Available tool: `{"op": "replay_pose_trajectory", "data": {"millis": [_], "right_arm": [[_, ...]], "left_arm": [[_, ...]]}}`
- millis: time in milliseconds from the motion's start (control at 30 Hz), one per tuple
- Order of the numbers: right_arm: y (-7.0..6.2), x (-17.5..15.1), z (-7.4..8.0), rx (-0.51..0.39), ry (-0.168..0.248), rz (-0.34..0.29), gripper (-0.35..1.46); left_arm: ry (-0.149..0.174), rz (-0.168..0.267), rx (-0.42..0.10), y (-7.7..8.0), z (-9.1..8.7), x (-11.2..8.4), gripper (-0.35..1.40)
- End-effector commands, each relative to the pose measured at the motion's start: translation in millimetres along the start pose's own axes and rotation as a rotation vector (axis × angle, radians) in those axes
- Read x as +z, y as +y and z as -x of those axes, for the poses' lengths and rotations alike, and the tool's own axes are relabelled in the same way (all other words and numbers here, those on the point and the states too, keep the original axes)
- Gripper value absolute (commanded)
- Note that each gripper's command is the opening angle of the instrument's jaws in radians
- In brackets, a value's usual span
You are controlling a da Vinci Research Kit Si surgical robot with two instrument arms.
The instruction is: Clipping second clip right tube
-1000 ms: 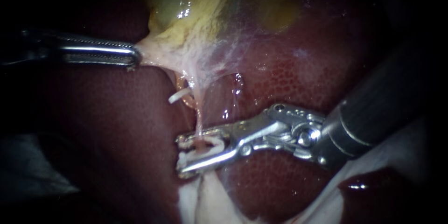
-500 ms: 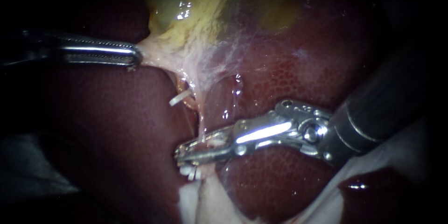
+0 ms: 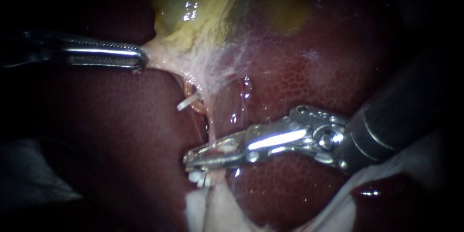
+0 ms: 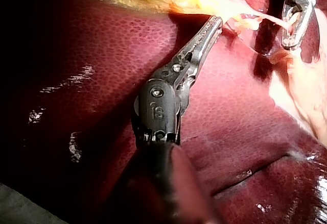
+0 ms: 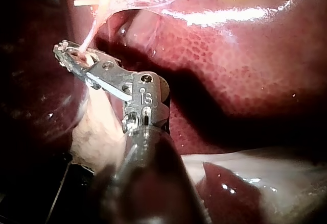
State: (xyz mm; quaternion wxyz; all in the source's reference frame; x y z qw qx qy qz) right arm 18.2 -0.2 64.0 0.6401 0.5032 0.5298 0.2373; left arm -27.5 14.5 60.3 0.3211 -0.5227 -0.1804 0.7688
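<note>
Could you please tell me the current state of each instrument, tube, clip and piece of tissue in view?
Yellow-green gallbladder: pale lower edge gripped and drawn sideways.
Thin pale tube: stretched taut, clamped low down.
Small white clip: sits higher up, clear of both instruments.
Left instrument, slender steel jaws: shut on the gallbladder's edge.
Right instrument, silver jaws: shut on the tube.

Your tube is a thin, pale pink strand, stretched taut from the gallbladder toward you. A white clip is squeezed across its near end, white ends showing.
</note>
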Motion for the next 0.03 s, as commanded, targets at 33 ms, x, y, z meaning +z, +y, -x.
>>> {"op": "replay_pose_trajectory", "data": {"millis": [33], "right_arm": [[0.1,0.1,0.0,-0.001,0.000,0.000,-0.35]], "left_arm": [[0.000,0.000,0.000,0.0,0.0,0.0,-0.35]]}}
